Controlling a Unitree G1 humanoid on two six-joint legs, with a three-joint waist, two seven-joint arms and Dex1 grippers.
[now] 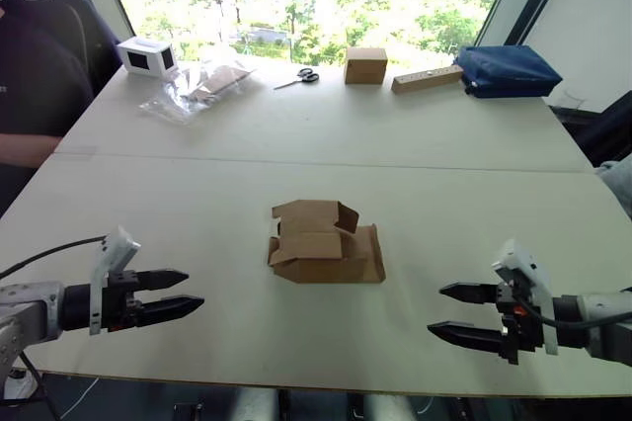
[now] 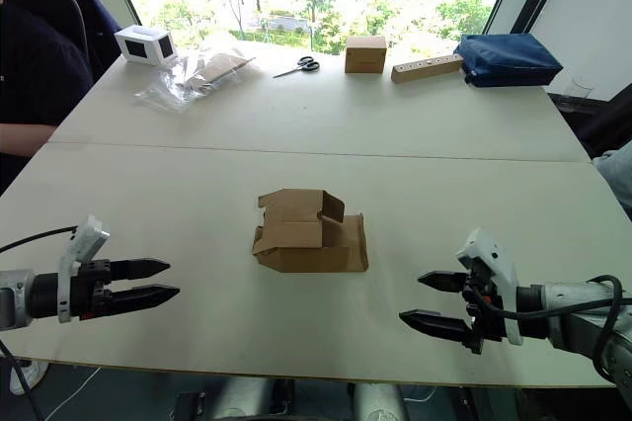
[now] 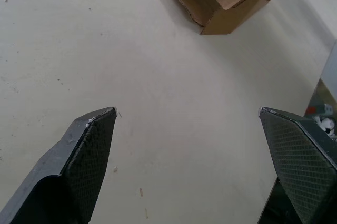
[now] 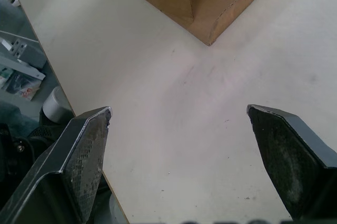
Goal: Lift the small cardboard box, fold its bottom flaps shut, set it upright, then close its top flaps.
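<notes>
A: Left eye view had the small cardboard box (image 1: pixel 325 243) lying on its side at the middle of the bench (image 1: pixel 474 174), flaps hanging loose at its left end. Where did it sit from the jaws?

B: Between the two arms and a little farther in. The left gripper (image 1: pixel 183 293) hovered near the bench's near edge on the left, pointing right toward the box; the right gripper (image 1: pixel 456 312) hovered on the right, pointing left toward it. Both were well apart from the cardboard, touching nothing.

A: And the jaws themselves?

B: Spread on both sides, nothing between them. Each wrist view showed the two black fingers wide apart over bare bench, with a corner of the box ahead.

A: Long axis?

B: It ran left to right, roughly in line with the two grippers, so each arm faced an end. The top flaps (image 1: pixel 314 213) stood open at the far left corner, one tongue sticking up.

A: Which arm was nearer?

B: I judged them about even, the right perhaps slightly closer. Either way, both would need to reach inward and a little forward to meet the box's ends.
</notes>
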